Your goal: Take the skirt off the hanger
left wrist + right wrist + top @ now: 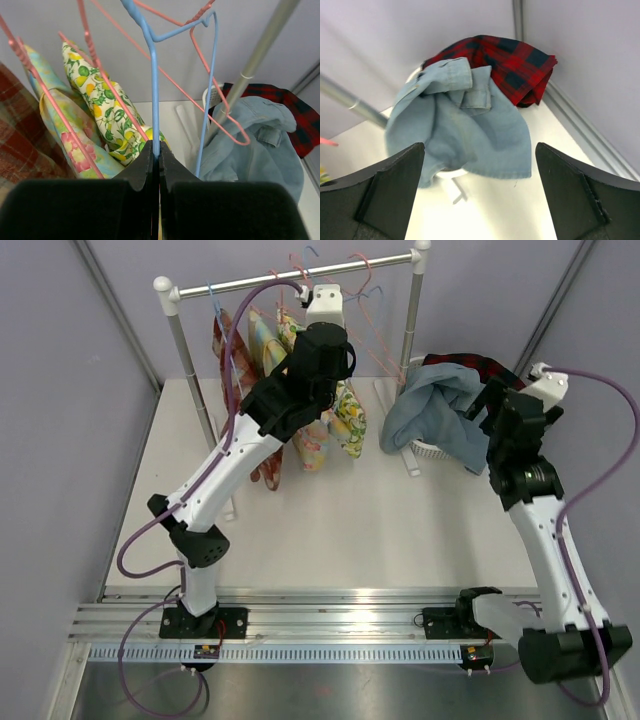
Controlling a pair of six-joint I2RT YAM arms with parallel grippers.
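Observation:
My left gripper [156,150] is shut on the lower wire of a bare blue hanger [154,75], high up by the rail [290,275]; no cloth hangs on that hanger. A light blue denim skirt [435,410] [465,125] lies draped over the white basket [425,450] at the right, partly spilling over its rim. My right gripper [479,145] [492,405] hovers just above and in front of the skirt, its jaws wide open, nothing between them.
A red plaid garment [510,60] lies in the basket behind the skirt. On the rail hang a lemon-print garment [110,110], a floral one [65,130], a brown plaid one [15,130] and bare pink hangers [220,100]. The rack's right pole [255,65] stands beside the basket.

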